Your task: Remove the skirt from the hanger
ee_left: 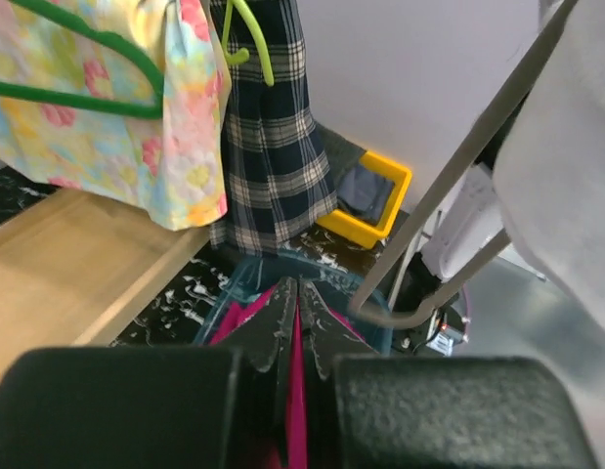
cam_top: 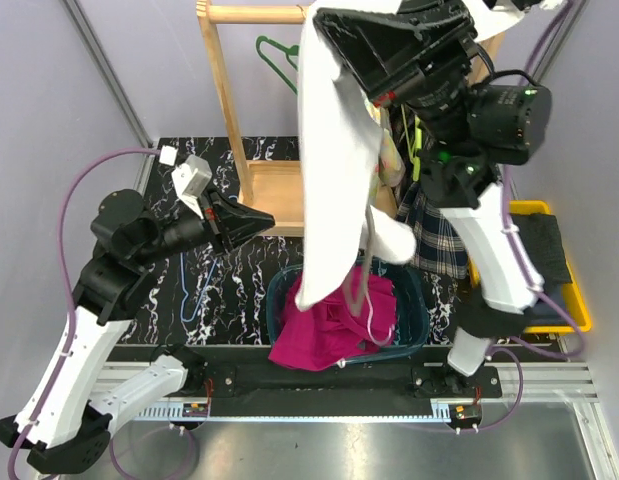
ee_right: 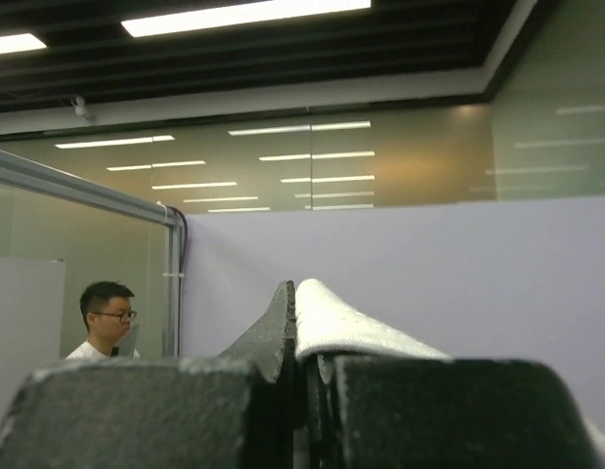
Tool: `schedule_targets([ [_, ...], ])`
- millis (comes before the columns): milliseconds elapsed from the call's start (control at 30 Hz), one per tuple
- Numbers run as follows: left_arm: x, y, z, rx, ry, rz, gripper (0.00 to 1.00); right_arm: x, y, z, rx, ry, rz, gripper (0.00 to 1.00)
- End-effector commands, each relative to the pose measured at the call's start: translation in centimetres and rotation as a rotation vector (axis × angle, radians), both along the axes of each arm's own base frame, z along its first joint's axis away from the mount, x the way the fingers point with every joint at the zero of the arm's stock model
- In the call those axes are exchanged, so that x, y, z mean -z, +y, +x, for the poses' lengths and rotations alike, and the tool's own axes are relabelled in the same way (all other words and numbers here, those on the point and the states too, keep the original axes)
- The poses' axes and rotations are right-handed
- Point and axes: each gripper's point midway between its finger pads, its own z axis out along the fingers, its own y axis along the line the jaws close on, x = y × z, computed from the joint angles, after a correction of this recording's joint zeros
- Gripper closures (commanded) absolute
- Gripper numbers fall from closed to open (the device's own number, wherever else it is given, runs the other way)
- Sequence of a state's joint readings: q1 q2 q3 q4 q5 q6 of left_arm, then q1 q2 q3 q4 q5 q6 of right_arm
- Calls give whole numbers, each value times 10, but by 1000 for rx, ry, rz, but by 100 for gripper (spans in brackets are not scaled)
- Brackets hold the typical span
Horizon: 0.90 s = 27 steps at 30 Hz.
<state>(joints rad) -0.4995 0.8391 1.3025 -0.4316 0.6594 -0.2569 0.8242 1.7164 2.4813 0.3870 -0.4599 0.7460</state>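
White cloth skirt (cam_top: 334, 150) hangs vertical, pinched in the right end effector (ee_right: 295, 293); its grey wire hanger (ee_left: 458, 186) dangles ahead-right of the nearer left end effector (ee_left: 297, 293), shut and empty.

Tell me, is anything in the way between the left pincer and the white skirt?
No, nothing I can see. The left pincer is shut and empty, and only open air lies between it and the white skirt, which hangs from the shut right pincer. The grey hanger shows right beside the skirt.

Bright, even light; ceiling strips (ee_right: 245, 17) glare; near foreground soft.
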Motion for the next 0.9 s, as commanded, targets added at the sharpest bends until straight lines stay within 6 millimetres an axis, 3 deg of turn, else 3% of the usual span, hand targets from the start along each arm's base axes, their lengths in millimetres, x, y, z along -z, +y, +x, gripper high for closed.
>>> schedule_targets([
  [0, -7, -12, -10, 91, 13, -78, 88, -21, -2, -15, -58, -38, 98, 100],
  [133, 6, -22, -12, 152, 19, -73, 75, -22, -1, -11, -82, -17, 138, 100],
  [200, 6, -26, -16, 201, 1, -72, 58, -18, 2, -8, -86, -1, 140, 100],
  [300, 9, -32, -17, 246, -7, -73, 53, -14, 6, -7, -104, 10, 127, 100],
  [433, 9, -41, -10, 285, -25, -86, 100, -16, 5, -12, -143, -1, 132, 100],
  [600, 1, -45, -12, 327, -32, -107, 100, -13, 6, -10, -102, -3, 111, 100],
  [867, 17, -29, -30, 313, -45, -26, 100, -40, -46, -31, 51, -57, 232, 100],
])
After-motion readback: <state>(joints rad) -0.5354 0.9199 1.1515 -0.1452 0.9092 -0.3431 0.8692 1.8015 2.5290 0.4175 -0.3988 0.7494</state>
